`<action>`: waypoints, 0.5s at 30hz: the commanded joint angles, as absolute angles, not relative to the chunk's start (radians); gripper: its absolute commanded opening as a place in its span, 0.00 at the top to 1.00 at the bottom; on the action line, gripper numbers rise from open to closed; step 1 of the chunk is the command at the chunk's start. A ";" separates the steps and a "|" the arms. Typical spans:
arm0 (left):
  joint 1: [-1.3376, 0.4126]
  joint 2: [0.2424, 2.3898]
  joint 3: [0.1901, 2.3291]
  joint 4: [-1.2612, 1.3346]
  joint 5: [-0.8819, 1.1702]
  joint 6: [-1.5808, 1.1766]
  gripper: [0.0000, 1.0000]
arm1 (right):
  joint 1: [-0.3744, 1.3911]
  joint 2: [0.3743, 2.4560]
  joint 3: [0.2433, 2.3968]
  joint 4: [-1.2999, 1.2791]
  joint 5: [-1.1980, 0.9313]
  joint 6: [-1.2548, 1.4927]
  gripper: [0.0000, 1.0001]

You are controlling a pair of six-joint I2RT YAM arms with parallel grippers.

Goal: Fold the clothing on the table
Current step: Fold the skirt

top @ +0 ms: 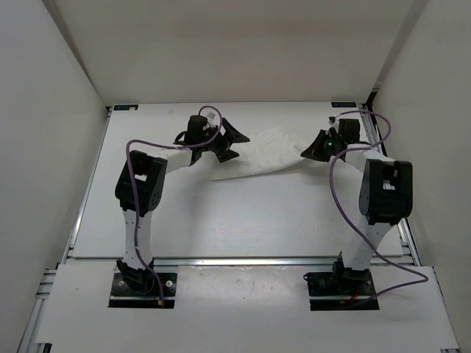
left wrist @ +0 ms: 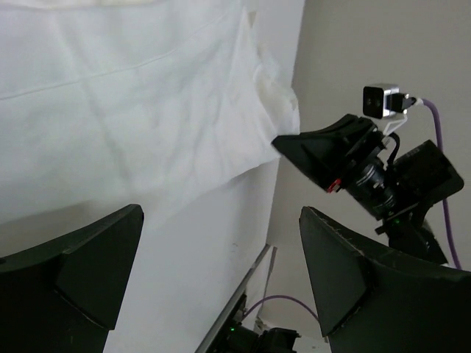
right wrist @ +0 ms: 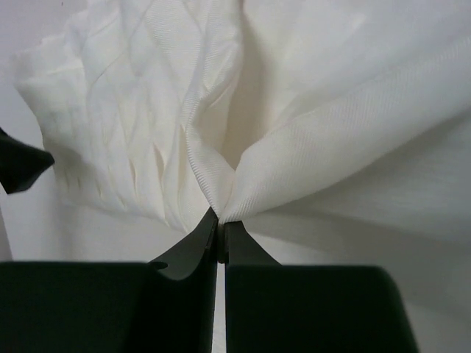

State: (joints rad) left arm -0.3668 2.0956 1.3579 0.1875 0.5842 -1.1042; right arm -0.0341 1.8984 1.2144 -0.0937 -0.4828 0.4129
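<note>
One white table [top: 243,220] carries everything. On its far half lies one piece of clothing [top: 268,154], white and wrinkled, spread between my two arms. My right claw [right wrist: 219,229] is pressed closed on a pinch of the clothing's right edge, and the fabric bunches into folds just above my two fingertips. My left claw [top: 232,144] stands wide apart at the clothing's left side. Its two fingers grip nothing, and the fabric lies just beyond them.
</note>
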 commanded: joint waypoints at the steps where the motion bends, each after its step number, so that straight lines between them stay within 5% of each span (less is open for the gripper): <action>1: -0.390 2.105 1.399 0.254 0.609 -1.179 0.02 | -0.015 1.804 1.164 -0.046 -0.466 0.299 1.00; 15: -0.531 2.272 1.586 0.202 0.560 -1.284 0.01 | 0.087 1.545 0.946 0.040 -0.377 0.172 1.00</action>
State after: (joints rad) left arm -0.5026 2.2673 1.5246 0.2604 0.5739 -1.2751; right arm 0.0612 1.6112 0.9604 -0.0311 -0.4076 0.2180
